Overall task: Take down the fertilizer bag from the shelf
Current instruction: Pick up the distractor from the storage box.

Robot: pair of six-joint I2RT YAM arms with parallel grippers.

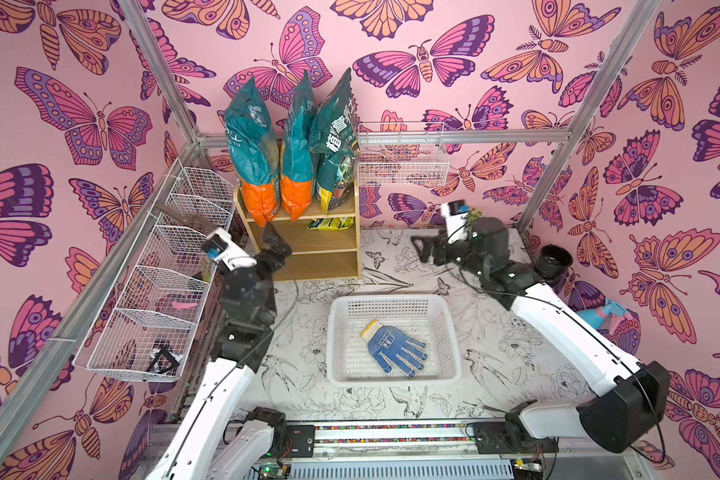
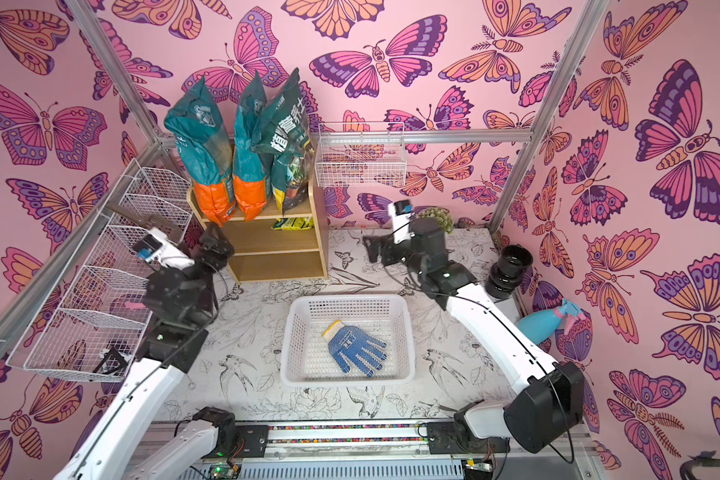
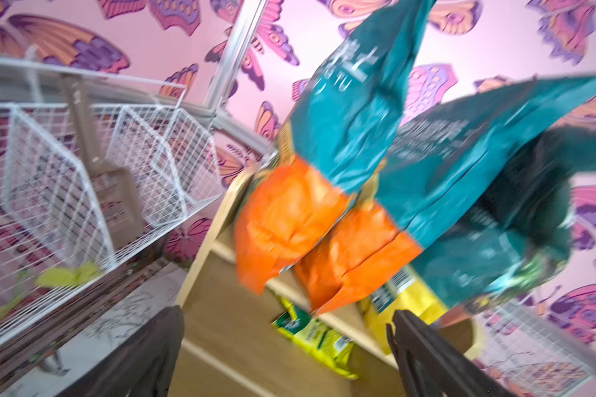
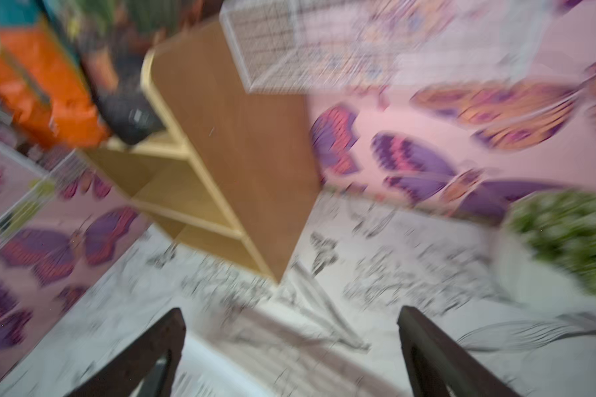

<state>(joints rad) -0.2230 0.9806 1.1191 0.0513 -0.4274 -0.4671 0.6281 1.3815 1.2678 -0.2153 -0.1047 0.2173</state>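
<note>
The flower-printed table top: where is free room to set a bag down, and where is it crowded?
Free: the strip between the light-wood shelf and the white plastic basket; also right of that basket. Crowded: the shelf's top tier, packed with three upright bags.

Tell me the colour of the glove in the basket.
The glove is blue, dotted, with a yellow cuff; it shows best in a top view.

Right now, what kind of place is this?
Probably a mock garden-shed corner: fertilizer bags on the wooden shelf, a blue gardening glove in a white basket, and a spray bottle.
</note>
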